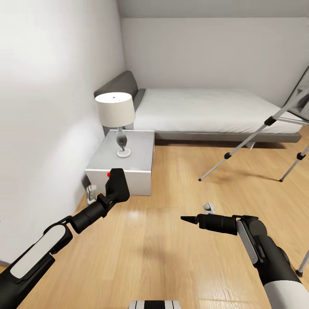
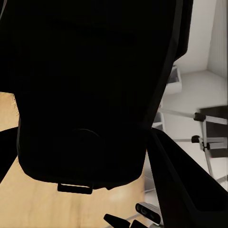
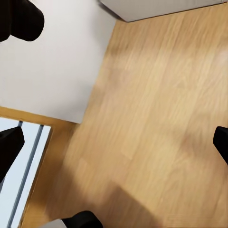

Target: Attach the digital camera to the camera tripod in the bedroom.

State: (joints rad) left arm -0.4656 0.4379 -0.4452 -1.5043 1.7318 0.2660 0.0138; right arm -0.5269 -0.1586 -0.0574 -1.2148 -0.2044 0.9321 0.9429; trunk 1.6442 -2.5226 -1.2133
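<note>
While the robot faces the bed, the scene reads as follows.

Left gripper: it holds the digital camera, a dark body with a red button showing at its edge. In the left wrist view the dark body sits right against the lens between the fingers, so I judge the jaws are pinching it.

Right gripper: it points toward the left arm, low over the wood floor. It carries nothing, and the black fingertips at the edges of its wrist view stand well apart, so it is spread.

Camera tripod: it stands at the right, near the foot of the bed. Silver legs with black joints show; the head is cut off by the frame edge.

Key relation: from the held camera the tripod lies to the right and further away, across the floor. The right arm is nearer to it, but the left arm has the camera.

Next move, as I judge: the base must turn right and come closer.

Other things: a nightstand with a lamp stands just behind the left gripper.
</note>
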